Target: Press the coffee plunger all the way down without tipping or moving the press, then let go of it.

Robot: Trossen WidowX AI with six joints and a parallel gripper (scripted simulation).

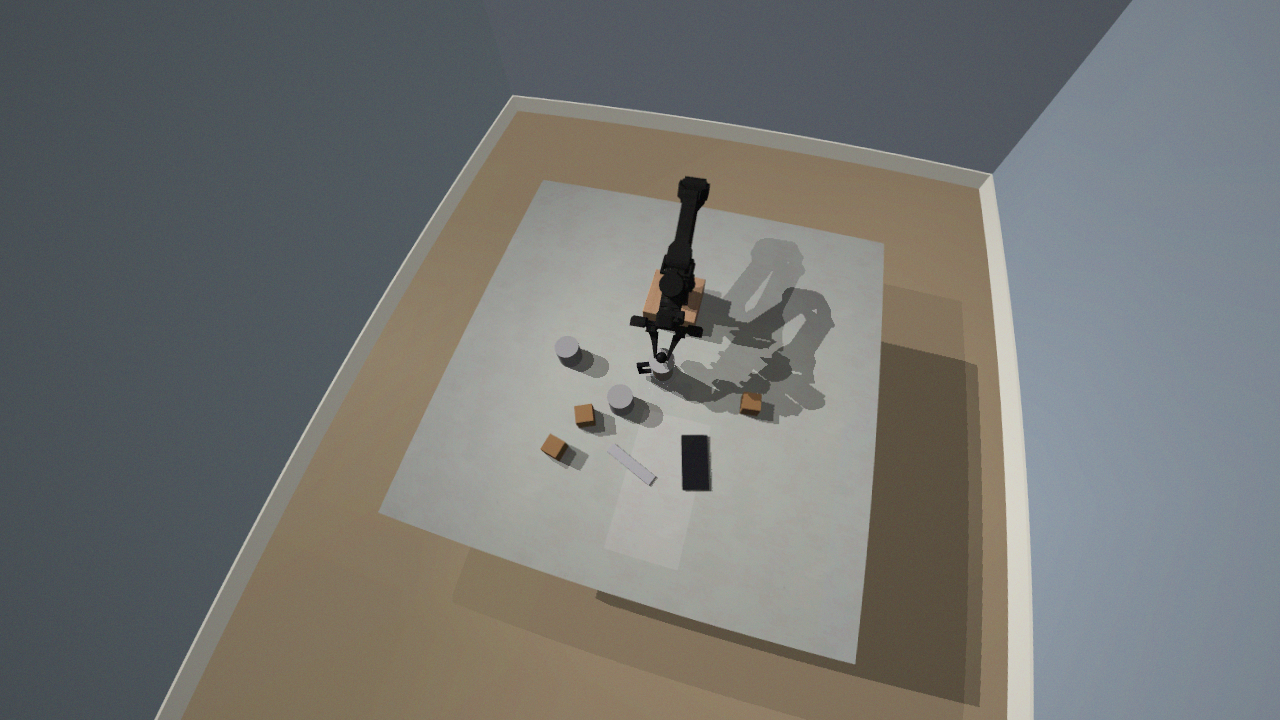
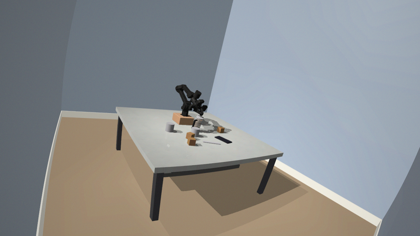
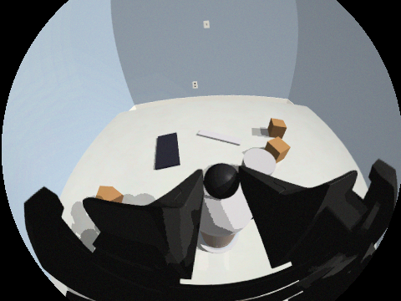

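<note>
The gripper (image 3: 222, 184) is clamping the plunger knob (image 3: 222, 180) — in the wrist view the black ball is sitting at frame centre with one dark finger (image 3: 184, 212) pressing on its left and the other on its right, so the tool is closed on the knob, not merely resting over it. The press (image 3: 223, 220) is standing directly beneath the knob, its pale body and brownish base running straight down toward the lower centre of that frame; its long axis is appearing upright, in line with the gripper's approach, which is the relation the push depends on — any sideways offset would, in my judgement, be tipping or sliding the press. In the top view the press (image 1: 661, 365) is sitting at mid-frame on the table (image 1: 787, 537), just below the arm's wrist, with its small black handle (image 1: 642, 367) sticking out to the left. The arm (image 1: 680, 259) is reaching from its tan base block (image 1: 697, 288) down the frame, folded over with the wrist pitched steeply downward onto the knob, as the exterior view is confirming. How far the plunger is already sunk is not clear from these views. A grey cylinder (image 1: 620, 397) is standing near the press, lower left, but apart from it.
</note>
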